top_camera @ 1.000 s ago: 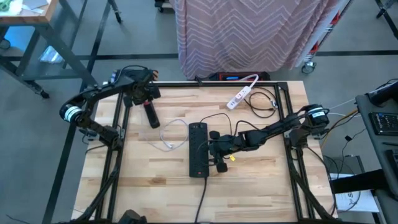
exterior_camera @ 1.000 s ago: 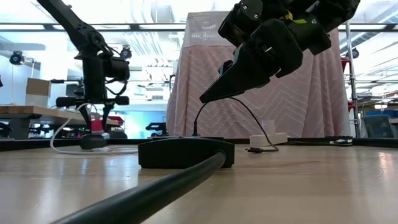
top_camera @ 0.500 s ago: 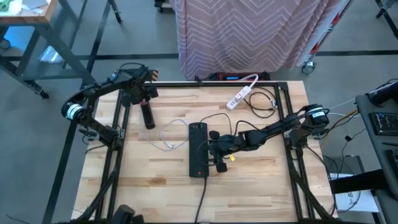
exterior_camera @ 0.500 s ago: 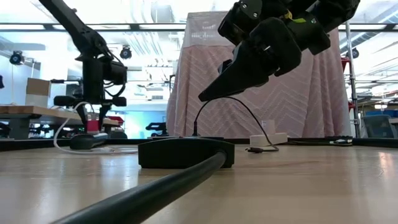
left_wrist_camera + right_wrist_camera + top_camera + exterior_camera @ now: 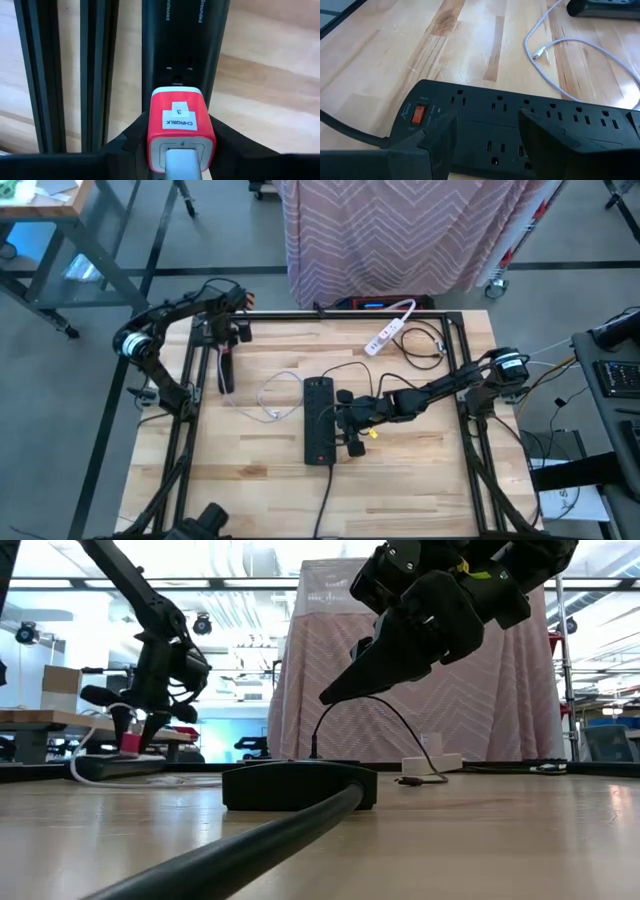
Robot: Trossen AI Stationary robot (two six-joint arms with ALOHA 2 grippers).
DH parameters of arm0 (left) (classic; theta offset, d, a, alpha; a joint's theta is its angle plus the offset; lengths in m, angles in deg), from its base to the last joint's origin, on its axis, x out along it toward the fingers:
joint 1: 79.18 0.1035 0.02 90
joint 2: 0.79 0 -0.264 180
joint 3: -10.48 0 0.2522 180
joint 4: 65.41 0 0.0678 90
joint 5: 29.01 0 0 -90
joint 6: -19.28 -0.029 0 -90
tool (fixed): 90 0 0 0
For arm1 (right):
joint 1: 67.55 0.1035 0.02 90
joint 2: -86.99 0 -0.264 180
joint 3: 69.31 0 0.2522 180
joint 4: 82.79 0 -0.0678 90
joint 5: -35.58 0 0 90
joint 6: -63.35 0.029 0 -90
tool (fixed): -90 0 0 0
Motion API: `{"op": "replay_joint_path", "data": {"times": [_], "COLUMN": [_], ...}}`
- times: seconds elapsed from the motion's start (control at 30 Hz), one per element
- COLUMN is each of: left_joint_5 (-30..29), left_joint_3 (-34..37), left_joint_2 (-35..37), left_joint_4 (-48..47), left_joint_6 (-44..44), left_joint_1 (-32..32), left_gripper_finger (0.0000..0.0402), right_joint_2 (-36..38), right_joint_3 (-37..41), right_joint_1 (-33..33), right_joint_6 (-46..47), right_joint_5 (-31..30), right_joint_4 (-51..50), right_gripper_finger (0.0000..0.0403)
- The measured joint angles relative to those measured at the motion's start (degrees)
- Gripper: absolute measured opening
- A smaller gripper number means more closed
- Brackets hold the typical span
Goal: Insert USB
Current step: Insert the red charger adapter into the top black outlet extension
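My left gripper point(image 5: 225, 348) is at the table's far left, pointing nearly straight down and shut on a red USB charger point(image 5: 179, 120) labelled "3". A white cable point(image 5: 268, 395) is plugged into the charger's back, and its free plug point(image 5: 536, 56) lies on the wood. The charger's far end meets a small black power strip point(image 5: 225, 375) lying flat beside the left frame rail. My right gripper point(image 5: 346, 423) hovers open just above the large black power strip point(image 5: 318, 435) at mid-table and holds nothing. My left gripper pinches the red charger's two side faces point(image 5: 150, 131) between its fingers, coming from above and pointing down along the charger's length. The charger stands on end on the small strip point(image 5: 185, 45), next to an outlet. I cannot tell whether its prongs are in.
A white power strip point(image 5: 386, 333) and a coiled black cable point(image 5: 422, 345) lie at the far right. The large strip's thick cord point(image 5: 230, 855) runs toward the near edge. Black frame rails point(image 5: 37, 75) border the table. Bare wood lies at the near left and near right.
My left gripper has gone toward the table's left edge and slightly down, tipping to point more steeply down, still shut on the charger. The small black strip under it has slid left and swung from slanted to parallel with the left rail. The white cable has followed.
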Motion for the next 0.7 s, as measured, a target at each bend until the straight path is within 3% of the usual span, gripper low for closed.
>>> {"op": "replay_joint_path", "data": {"times": [0.7], "left_joint_5": [2.4], "left_joint_3": [0.6], "left_joint_2": [0.0], "left_joint_4": [-1.9], "left_joint_6": [-5.8], "left_joint_1": [1.0], "left_gripper_finger": [0.0127], "right_joint_2": [0.0], "right_joint_3": [0.0], "right_joint_1": [0.0], "right_joint_6": [0.5], "right_joint_5": [-0.1], "right_joint_4": [0.0], "right_gripper_finger": [0.0199]}}
